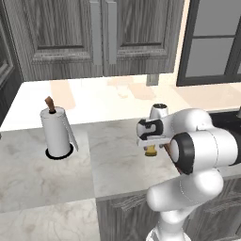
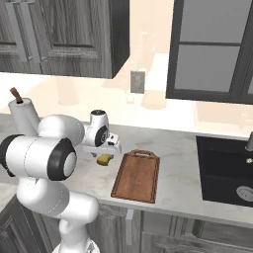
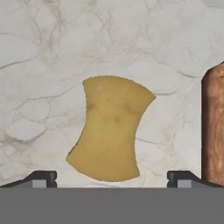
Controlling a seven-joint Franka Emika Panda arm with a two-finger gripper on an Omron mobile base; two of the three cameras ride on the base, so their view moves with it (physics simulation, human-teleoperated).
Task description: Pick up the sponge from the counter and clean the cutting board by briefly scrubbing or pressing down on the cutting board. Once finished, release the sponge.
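Gripper [image 3: 112, 178] jaws spread wide, holding nothing, hovering over the sponge [image 3: 109, 129]. Sponge lies flat on the counter [image 3: 39, 52], below the fingertips [image 3: 43, 177]. Cutting board [image 3: 213, 127] at 3 o'clock of sponge, apart from it. Paper towel roll [image 1: 55, 131] well off toward 9 o'clock in left base view.

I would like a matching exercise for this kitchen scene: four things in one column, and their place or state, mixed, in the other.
1. sponge
2. cutting board
3. paper towel roll
4. hand

a. upright on the counter, far from the board
b. open, above the sponge
c. flat on the counter, beside the board
d. between sponge and sink

Pairs: 1-c, 2-d, 3-a, 4-b
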